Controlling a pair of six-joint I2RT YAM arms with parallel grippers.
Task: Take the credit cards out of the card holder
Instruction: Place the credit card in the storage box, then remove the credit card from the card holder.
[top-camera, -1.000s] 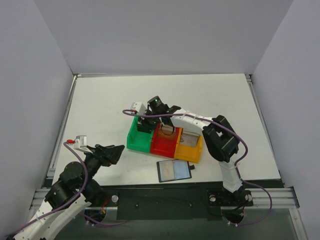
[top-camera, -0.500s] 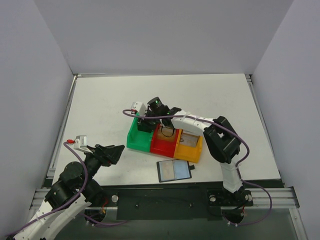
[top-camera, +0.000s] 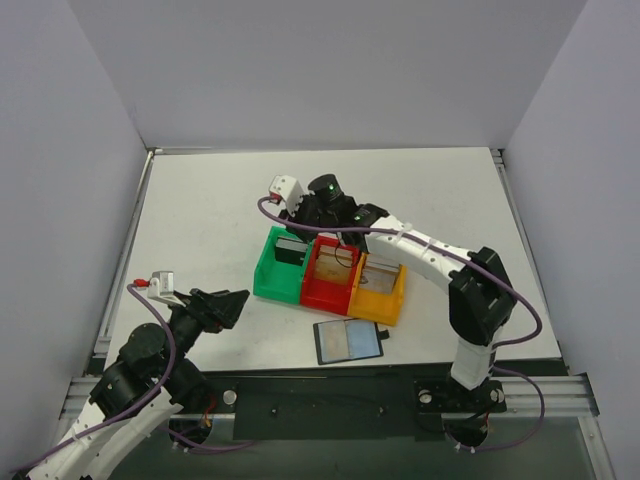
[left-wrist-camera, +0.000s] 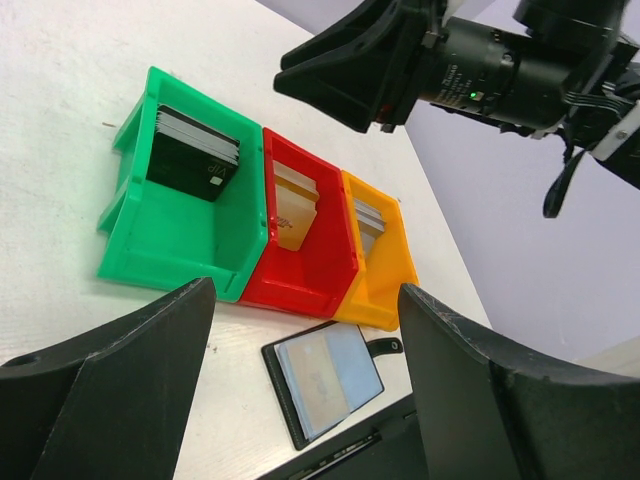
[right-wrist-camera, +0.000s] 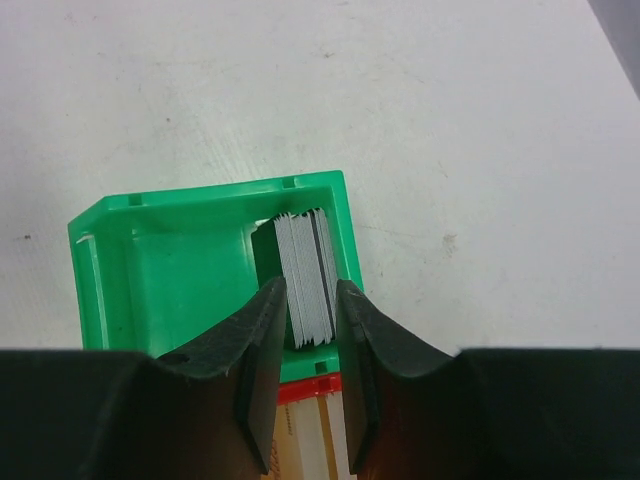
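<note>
The coloured boxes are smooth, shiny moulded plastic. The credit cards (left-wrist-camera: 195, 155) in them look like matt plastic, and the card holder (left-wrist-camera: 325, 375) has a glossier face. The worktop (right-wrist-camera: 300, 90) is matt white and faintly scuffed. The fingers (right-wrist-camera: 262, 345) of the right gripper (right-wrist-camera: 312, 290) are matt black plastic.

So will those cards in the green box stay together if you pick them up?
Probably not. The stack of cards is several thin ones with uneven edges, leaning in the green box, so they'd likely slide apart or fan out. Each looks flat and stiff, and probably light.
</note>
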